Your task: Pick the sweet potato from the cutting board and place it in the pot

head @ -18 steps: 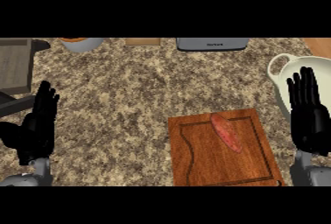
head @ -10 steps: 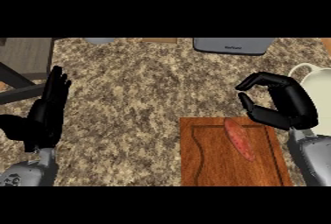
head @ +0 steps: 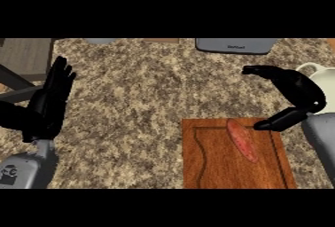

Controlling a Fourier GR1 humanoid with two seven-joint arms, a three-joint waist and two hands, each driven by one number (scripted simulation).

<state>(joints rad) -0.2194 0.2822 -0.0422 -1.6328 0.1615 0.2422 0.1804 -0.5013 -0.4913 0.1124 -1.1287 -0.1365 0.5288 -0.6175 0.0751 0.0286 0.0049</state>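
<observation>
- The right hand (head: 296,94) hangs over the counter (head: 150,88) just beyond the cutting board's far right corner. Its fingers arch forward and its thumb is held well apart below them, an open claw with nothing in it.
- The thumb tip sits just beside the upper end of the sweet potato (head: 242,141); I cannot tell if they touch.
- The sweet potato lies flat on the cutting board (head: 206,159), right of middle, running lengthwise and slightly slanted.
- It looks slim, reddish-pink and tapered at both ends.
- Likely stiff, fairly light, smooth-skinned and prone to roll; I would pinch across its thicker middle.
- The white pot (head: 322,76) stands behind the right hand, at the view's right edge.
- The left hand (head: 49,104) is held raised and open at the left.
</observation>
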